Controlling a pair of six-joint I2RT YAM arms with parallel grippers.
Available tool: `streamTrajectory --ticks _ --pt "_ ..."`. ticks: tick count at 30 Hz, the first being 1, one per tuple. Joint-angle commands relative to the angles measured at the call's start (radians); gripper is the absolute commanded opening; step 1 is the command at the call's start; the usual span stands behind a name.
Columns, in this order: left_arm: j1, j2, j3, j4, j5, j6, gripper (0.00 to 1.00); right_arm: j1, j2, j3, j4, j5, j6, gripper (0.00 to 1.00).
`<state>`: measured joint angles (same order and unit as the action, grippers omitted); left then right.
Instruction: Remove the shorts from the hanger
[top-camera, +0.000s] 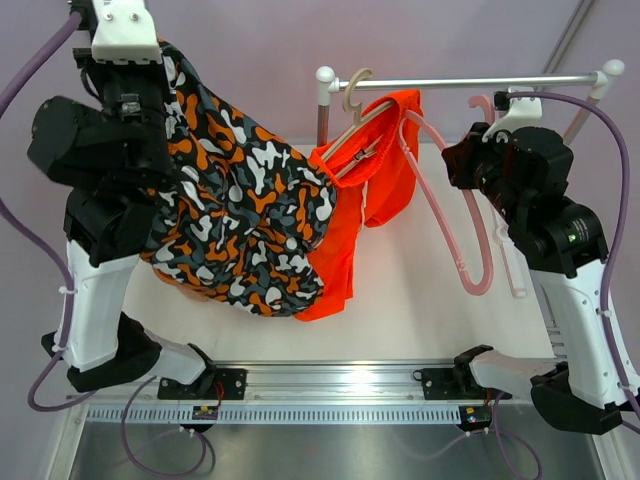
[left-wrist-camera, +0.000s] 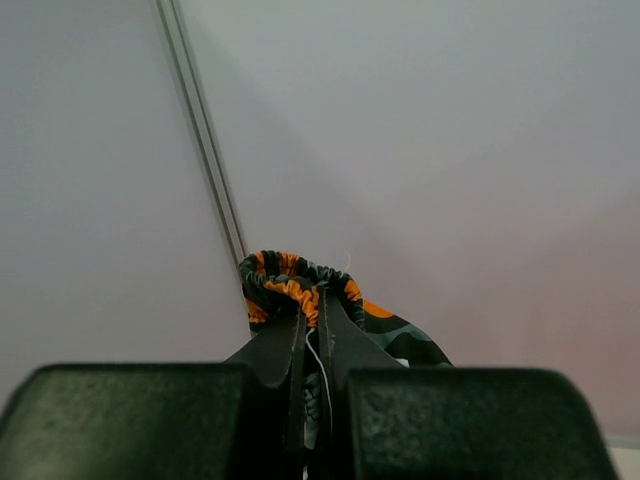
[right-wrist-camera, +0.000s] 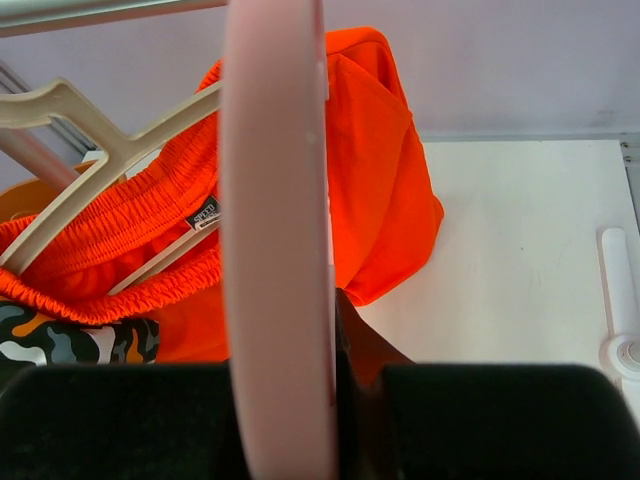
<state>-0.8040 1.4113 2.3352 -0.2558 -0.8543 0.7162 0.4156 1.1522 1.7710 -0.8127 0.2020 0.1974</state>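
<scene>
tabletop: white, bare under the rail; no shorts laid down yet.
camouflage shorts: black, white and orange; held high at far left by the bunched waistband, hanging down over the left arm, right edge against the orange pair. Looks clear of any hanger, though the contact spot is hidden. Judged done or nearly so.
orange shorts: waistband still threaded on the beige hanger, legs drooping toward the tabletop. Not removed, main work left.
pink hanger: empty, off the rail, right of the orange pair.
beige hanger: hooked on the rail near its left post, carrying the orange pair.
left end effector: fingers pressed together on the camouflage waistband.
right end effector: clamped on the pink hanger's bar, going by the wrist view; not touching any shorts.
waistband tag: small black label inside the orange waistband, pale print too small to read.
other writing: none readable on arms, rail or hangers.
progress guess: roughly half, one pair off, one to go.
</scene>
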Motion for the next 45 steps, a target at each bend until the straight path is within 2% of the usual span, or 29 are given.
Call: streamTrajectory --ticks 1,2,4,5,7,8,9,11,15,20,27,33,41,44,45 --pt "0.179 0.021 0.026 -0.230 0.162 -0.289 0.00 0.006 0.009 0.038 0.001 -0.029 -0.015 0.00" --pt "0.283 0.031 0.027 -0.264 0.240 -0.340 0.00 0.006 0.012 0.039 -0.002 -0.032 -0.018 0.00" --pt "0.398 0.044 0.036 -0.350 0.337 -0.501 0.00 0.006 0.017 0.044 -0.006 -0.033 -0.018 0.00" --pt "0.510 0.051 0.041 -0.374 0.386 -0.550 0.00 0.008 0.023 0.045 -0.009 -0.033 -0.019 0.00" --pt "0.616 0.086 0.065 -0.419 0.526 -0.696 0.00 0.006 0.027 0.050 -0.016 -0.039 -0.021 0.00" --pt "0.706 0.103 0.078 -0.430 0.608 -0.737 0.00 0.006 0.030 0.048 -0.019 -0.041 -0.021 0.00" --pt "0.751 0.136 0.093 -0.444 0.651 -0.823 0.00 0.006 0.032 0.047 -0.017 -0.042 -0.021 0.00" --pt "0.839 0.170 0.130 -0.441 0.737 -0.888 0.00 0.008 0.037 0.044 -0.017 -0.046 -0.018 0.00" --pt "0.855 0.150 0.093 -0.277 0.745 -0.940 0.00 0.008 0.046 0.044 -0.023 -0.044 -0.019 0.00" --pt "0.856 0.126 0.156 -0.171 0.728 -0.962 0.00 0.006 0.061 0.050 -0.023 -0.042 -0.023 0.00" --pt "0.856 0.098 0.141 -0.013 0.686 -0.960 0.00 0.008 0.076 0.045 -0.019 -0.042 -0.029 0.00" --pt "0.856 0.127 0.136 0.076 0.644 -0.939 0.00 0.008 0.092 0.047 -0.013 -0.046 -0.032 0.00" --pt "0.876 0.222 0.130 0.098 0.682 -0.955 0.00 0.006 0.104 0.042 -0.013 -0.042 -0.039 0.00" --pt "0.876 0.242 0.080 0.090 0.690 -0.975 0.00 0.006 0.103 0.028 -0.006 -0.039 -0.038 0.00" --pt "0.878 0.245 0.019 0.093 0.687 -0.980 0.00 0.008 0.103 0.024 0.000 -0.039 -0.038 0.00"
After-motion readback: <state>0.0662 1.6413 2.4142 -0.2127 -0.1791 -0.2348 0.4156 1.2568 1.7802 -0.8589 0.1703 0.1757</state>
